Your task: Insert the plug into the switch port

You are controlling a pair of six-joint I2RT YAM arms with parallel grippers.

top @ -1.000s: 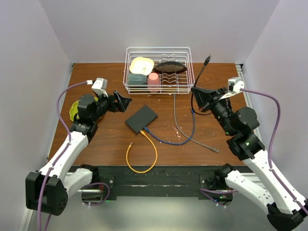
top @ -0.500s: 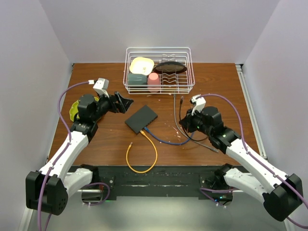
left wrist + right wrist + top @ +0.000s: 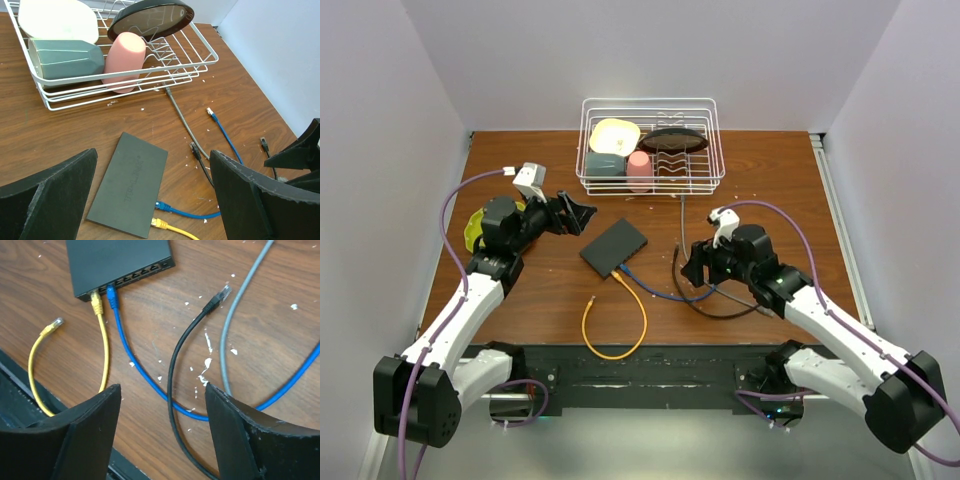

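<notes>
The dark grey switch point(image 3: 614, 247) lies flat mid-table, and its port row point(image 3: 135, 276) faces my right wrist camera. A yellow plug point(image 3: 96, 301) and a blue plug point(image 3: 111, 292) sit in the two left ports. The black cable's plug point(image 3: 215, 299) lies loose on the wood, right of the switch and apart from it. My right gripper point(image 3: 162, 440) hovers open over the black cable point(image 3: 171, 380), holding nothing. My left gripper point(image 3: 576, 213) stands wide open just up and left of the switch point(image 3: 129, 182), empty.
A white wire rack point(image 3: 712, 150) at the back holds cups, a cream dish and a dark bowl. A grey cable point(image 3: 235, 325) and a blue cable's free end point(image 3: 210, 111) lie right of the switch. The yellow cable's free plug point(image 3: 53, 326) lies near the front edge. A yellow object point(image 3: 475, 228) sits far left.
My right arm swung from raised at the right down to the table's middle. Its jaws opened and the black cable now lies on the wood. The left arm has not moved.
</notes>
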